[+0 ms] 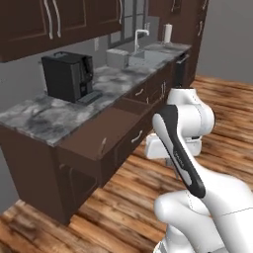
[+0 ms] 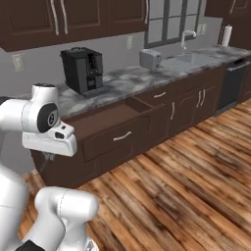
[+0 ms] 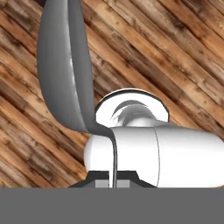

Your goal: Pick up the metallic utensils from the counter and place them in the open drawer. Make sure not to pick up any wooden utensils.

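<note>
**Occlusions / cut-offs, current views**

- Metallic knife (image 3: 65, 70): hand view puts it very close to the lens; top of the blade runs off the upper edge, and the slim handle drops behind the bottom band, so the finger contact itself is hidden.
- Gripper: fingertips not resolvable in the hand view. Base views show just the back of the hand; jaw state can't be read.
- Open drawer (image 2: 105, 120): right base view has its near end blocked by the arm; the interior reads as flat brown, too coarse to tell contents.
- Counter (image 1: 59, 116): surface blurred in both base views, small items not distinguishable. Far end past the sink too small to read.
</note>
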